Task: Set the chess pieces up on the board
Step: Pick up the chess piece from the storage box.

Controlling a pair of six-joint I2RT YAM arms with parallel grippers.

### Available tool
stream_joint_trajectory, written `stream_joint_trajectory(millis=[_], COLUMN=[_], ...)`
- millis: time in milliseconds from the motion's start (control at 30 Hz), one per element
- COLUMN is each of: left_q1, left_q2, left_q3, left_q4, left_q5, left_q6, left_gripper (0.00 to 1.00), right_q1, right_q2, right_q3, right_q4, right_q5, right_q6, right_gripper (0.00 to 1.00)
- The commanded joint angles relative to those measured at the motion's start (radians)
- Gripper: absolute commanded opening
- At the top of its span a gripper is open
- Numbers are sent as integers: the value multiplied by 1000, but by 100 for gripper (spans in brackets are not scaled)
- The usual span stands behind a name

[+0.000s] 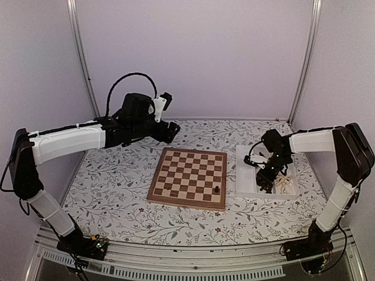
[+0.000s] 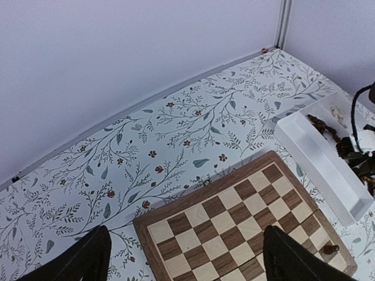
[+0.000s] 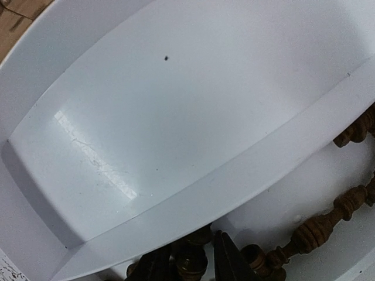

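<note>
The board (image 1: 187,175) lies mid-table with one dark chess piece (image 1: 217,189) standing near its front right corner, also seen from the left wrist (image 2: 330,249). My right gripper (image 1: 266,184) reaches down into the white tray (image 1: 243,175). In the right wrist view its fingertips (image 3: 193,260) stand narrowly apart on either side of a dark piece (image 3: 192,266) in a pile of dark pieces (image 3: 316,228). Whether they press on it I cannot make out. My left gripper (image 1: 173,132) hovers open behind the board's far left corner, with nothing between its fingers (image 2: 88,257).
The tray has a bare compartment (image 3: 176,117) beside a divider wall (image 3: 246,175), and cream pieces (image 1: 286,184) lie in its right part. The tray's left wall (image 2: 322,170) runs along the board's right side. Cage posts and walls enclose the flowered table.
</note>
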Motion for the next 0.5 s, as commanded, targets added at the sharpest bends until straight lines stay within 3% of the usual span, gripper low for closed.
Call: stream_joint_trajectory(millis=[0,200,367,467], left_q1=[0,-3,-25,-56], left_q2=[-2,3,18,42], left_q3=[20,22,16,19], left_q4=[1,-1,18,43], left_q5=[16,24,101,190], left_q6=[-1,-4,-6,-25], left_gripper=[92,92,90,84], right_q1=[-16,-23,-27,-27], right_q2=[39,24,-116,-220], right_q3=[-29,-44,-42,-36], right_q4=[5,-14,-36,-37], right_q5=[17,16,-37,-120], right_q6=[15,11,-16,-52], right_gripper=[29,16,11,9])
